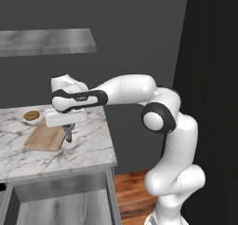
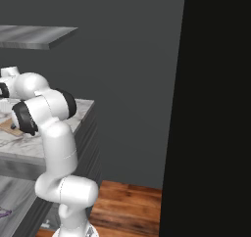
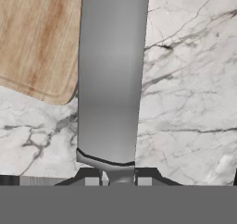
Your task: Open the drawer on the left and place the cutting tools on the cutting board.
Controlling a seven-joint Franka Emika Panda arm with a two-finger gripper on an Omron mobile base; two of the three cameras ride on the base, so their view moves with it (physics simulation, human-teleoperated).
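We see a white marble counter (image 1: 88,147) veined in grey, set on a grey wood-grain cabinet (image 1: 69,205). Behind the counter stands a dark grey wall (image 1: 135,38), and above the counter a grey marbled shelf (image 1: 46,42) juts from that wall. To the right of the counter lies reddish-brown wooden floor (image 2: 127,201), then a tall black panel (image 2: 215,108).

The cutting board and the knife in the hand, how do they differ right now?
The cutting board lies flat on the marble counter; the knife is held beside it in the hand, blade pointing down. The cutting board is light tan wood with visible grain; the knife's blade is smooth grey metal. The cutting board is a broad rectangle with rounded corners; the knife is slim and narrow. Both sit near the counter's right end.
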